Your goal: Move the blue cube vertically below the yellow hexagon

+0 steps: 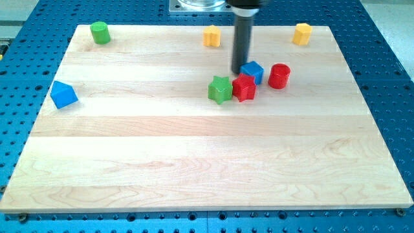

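Observation:
The blue cube (253, 71) lies right of the board's centre, in a tight cluster with a red star (244, 88) just below it, a red cylinder (279, 76) to its right and a green star (220, 89) further left. My tip (240, 72) stands at the cube's left edge, touching it or nearly so. Two yellow blocks lie along the view's top: one that looks hexagonal (302, 33) at the top right, and one (211, 36) at the top centre whose shape I cannot make out. The cube lies below and between them.
A green cylinder (99, 32) lies at the top left. A second blue block (63, 94) lies near the left edge. The wooden board (194, 162) rests on a blue perforated table (388, 97).

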`<state>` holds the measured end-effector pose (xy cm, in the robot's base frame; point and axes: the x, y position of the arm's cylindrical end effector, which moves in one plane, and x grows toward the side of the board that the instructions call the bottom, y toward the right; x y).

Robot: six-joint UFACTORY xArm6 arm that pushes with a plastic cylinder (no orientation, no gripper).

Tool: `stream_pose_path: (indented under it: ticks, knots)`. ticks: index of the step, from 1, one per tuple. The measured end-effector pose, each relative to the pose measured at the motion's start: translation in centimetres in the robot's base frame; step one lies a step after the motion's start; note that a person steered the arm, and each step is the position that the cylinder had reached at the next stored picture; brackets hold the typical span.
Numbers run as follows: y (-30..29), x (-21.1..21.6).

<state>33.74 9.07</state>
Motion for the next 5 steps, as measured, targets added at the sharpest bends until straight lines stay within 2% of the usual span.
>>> stream_pose_path:
  ticks: [1, 2, 3, 4, 5]
  knots:
    - [3.8, 2.4]
    - [4.9, 4.0]
    - [-0.7, 4.0]
    - [-3.9, 4.4]
    - [-4.3, 6.4]
